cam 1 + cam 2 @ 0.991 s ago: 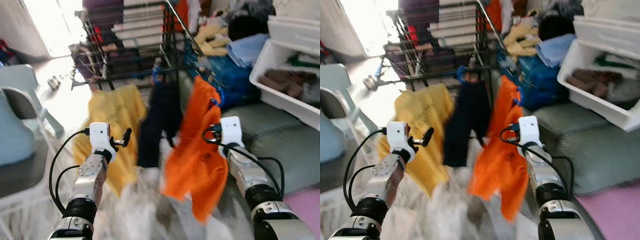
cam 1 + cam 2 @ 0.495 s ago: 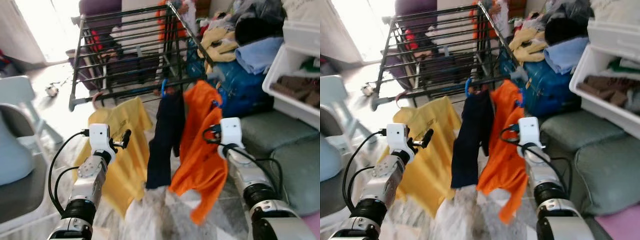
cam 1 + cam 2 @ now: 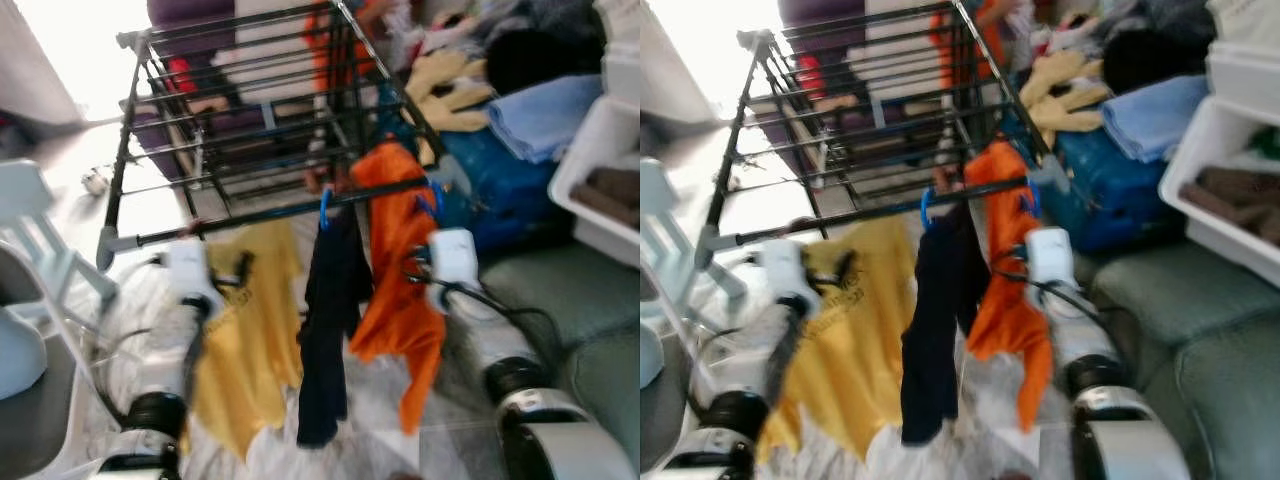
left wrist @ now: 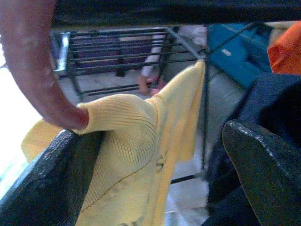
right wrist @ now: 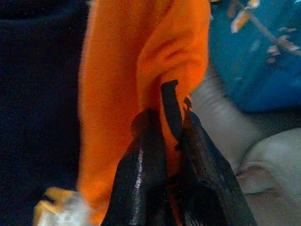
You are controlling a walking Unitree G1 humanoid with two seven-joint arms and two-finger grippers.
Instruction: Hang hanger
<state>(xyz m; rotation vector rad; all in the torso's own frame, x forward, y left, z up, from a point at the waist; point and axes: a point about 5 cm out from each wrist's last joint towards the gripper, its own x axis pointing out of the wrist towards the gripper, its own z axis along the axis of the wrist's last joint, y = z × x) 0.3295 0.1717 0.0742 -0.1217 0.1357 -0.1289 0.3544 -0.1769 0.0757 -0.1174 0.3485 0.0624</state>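
We see right gripper (image 5: 167, 141) clamped on orange shirt (image 3: 400, 290), shirt hanging vertical below black metal drying rack (image 3: 250, 110). Left gripper (image 4: 150, 155) spread wide, holding nothing.

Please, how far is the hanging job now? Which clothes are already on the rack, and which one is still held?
Done, it seems: the yellow shirt and the dark garment hang from the front bar of the drying rack. In hand: the right gripper is shut on the orange shirt, whose blue hanger is at the bar. Left: let go; whether the hook is seated is blurred.
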